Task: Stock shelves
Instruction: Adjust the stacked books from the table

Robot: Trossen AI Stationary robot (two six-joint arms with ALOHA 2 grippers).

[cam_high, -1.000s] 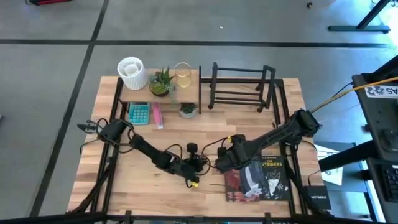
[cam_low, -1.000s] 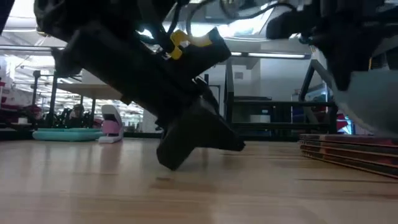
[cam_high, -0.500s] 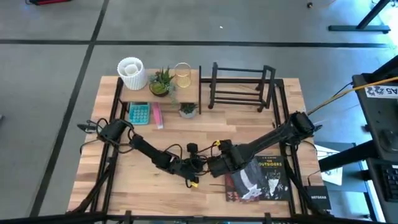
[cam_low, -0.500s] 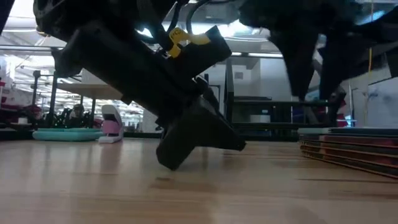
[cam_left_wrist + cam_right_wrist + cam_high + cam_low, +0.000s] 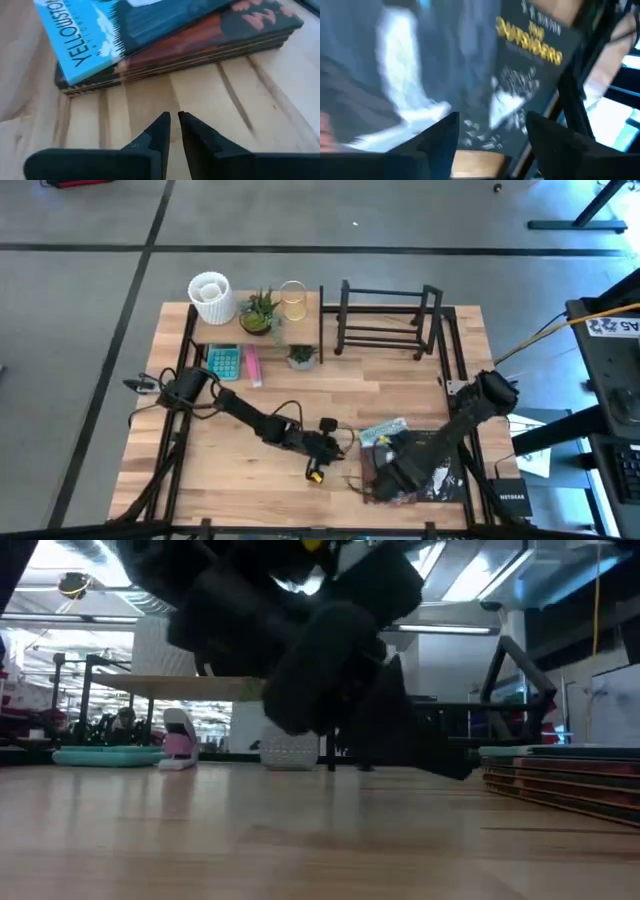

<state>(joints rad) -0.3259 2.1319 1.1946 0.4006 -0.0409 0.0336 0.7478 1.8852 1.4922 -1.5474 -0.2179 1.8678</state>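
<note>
Both arms at the book stack; shelves not yet stocked.

High view: the left gripper (image 5: 335, 446) sits low at table centre, just beside the stack of flat paperback books (image 5: 415, 465); the right gripper (image 5: 385, 478) is over that stack. The light-wood board shelf on thin black legs (image 5: 255, 330) and the black open-frame metal bar rack (image 5: 385, 320) stand side by side at the far edge. Low view: a dark arm fills the frame; the stack lies flat at right. Left wrist view: the left fingers (image 5: 157, 132) are nearly closed and hold nothing, pointing at the stack's edge under a blue "Yellowstone" cover (image 5: 125, 30). Right wrist view: the right fingers (image 5: 437, 137) are spread wide above a dark cover, apparently gripping nothing. Risk: a push at the edge could slide the whole stack, and the two close grippers could collide.
</note>
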